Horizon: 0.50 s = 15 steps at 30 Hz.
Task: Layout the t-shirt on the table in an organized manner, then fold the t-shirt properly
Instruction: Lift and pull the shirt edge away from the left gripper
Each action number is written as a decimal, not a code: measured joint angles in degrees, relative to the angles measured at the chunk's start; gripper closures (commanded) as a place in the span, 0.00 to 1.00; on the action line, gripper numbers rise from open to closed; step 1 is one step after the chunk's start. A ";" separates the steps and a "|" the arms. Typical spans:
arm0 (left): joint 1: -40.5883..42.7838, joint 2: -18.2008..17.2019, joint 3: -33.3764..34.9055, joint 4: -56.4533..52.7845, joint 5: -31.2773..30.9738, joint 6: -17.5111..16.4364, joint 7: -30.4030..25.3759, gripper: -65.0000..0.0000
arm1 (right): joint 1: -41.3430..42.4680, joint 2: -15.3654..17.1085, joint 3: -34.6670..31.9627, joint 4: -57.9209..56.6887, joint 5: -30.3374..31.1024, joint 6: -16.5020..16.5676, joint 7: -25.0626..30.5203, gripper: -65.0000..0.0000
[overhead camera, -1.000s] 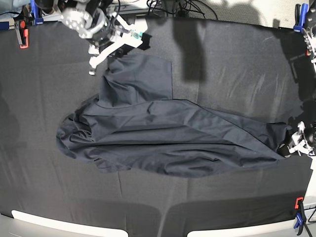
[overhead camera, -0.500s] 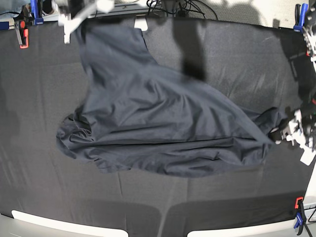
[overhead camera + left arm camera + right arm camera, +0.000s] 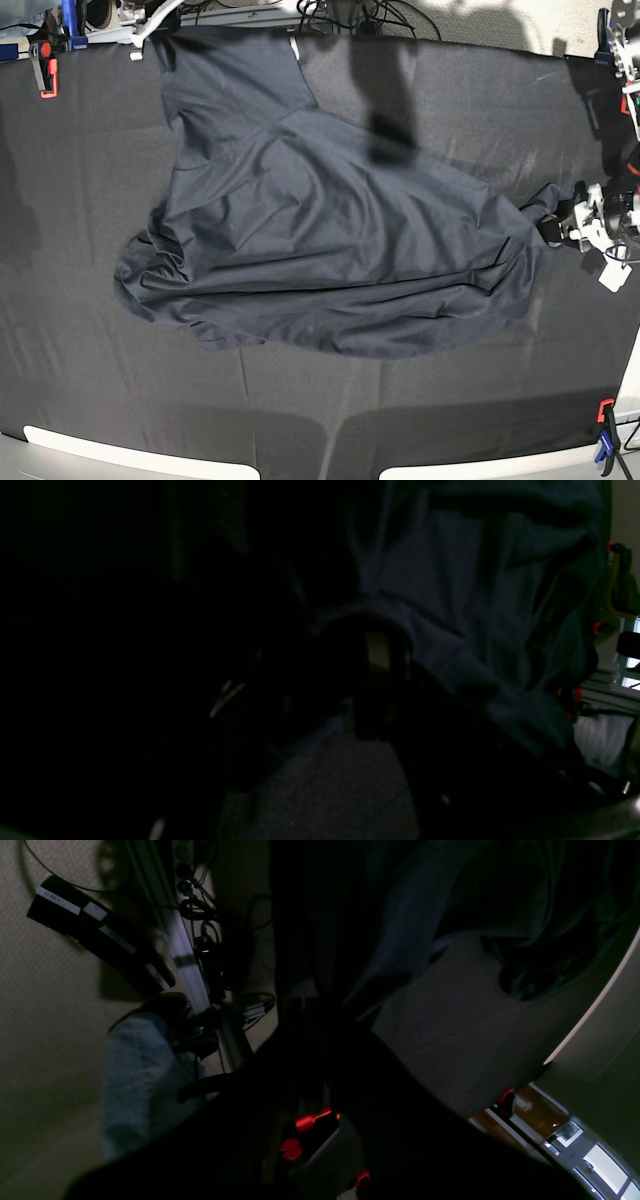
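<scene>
- Left wrist view: very dark. The shirt (image 3: pixel 475 595) hangs in folds just past the left gripper (image 3: pixel 380 680). One pale finger (image 3: pixel 378 650) shows beside the hem, but I cannot tell whether the jaws are apart or pinching cloth. If they are letting go, that corner could slump into a wrinkle.
- Right wrist view: the right gripper (image 3: pixel 320 1005) sits together on a bunched edge of shirt (image 3: pixel 400 905), cloth draping away from it. The pinch looks thin from here; a hard pull might slip it free.
- Base view: the shirt (image 3: pixel 320 250) lies across the middle of the table (image 3: pixel 90 400), one corner drawn up to the far edge at the right gripper (image 3: pixel 150 25), the opposite end reaching toward the left gripper (image 3: pixel 590 225) near the side edge. The near-left part is still crumpled. Risks as I judge them: stretching further may drag the cloth off the far edge, and the heap on the near side may stay bunched, spoiling a neat fold.
</scene>
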State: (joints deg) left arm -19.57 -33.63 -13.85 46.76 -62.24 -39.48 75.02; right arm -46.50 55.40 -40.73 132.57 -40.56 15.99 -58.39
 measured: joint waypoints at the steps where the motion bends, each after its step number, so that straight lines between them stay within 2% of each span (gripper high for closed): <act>1: 0.02 -0.15 0.00 0.00 -1.16 0.00 0.02 0.68 | 0.00 0.00 0.00 0.00 0.00 0.00 -0.02 1.00; 7: 0.00 -2.36 0.00 0.00 -9.51 0.00 0.04 0.70 | 0.00 0.00 0.00 0.00 0.00 -0.02 -0.20 1.00; 15: 0.02 -4.11 0.00 0.00 -12.15 -0.02 0.48 0.94 | 0.00 0.00 0.00 0.00 0.00 -0.04 -0.20 1.00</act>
State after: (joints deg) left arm -19.55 -37.74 -13.85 46.76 -74.39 -39.51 75.50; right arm -46.50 55.40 -40.73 132.57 -40.56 15.94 -58.59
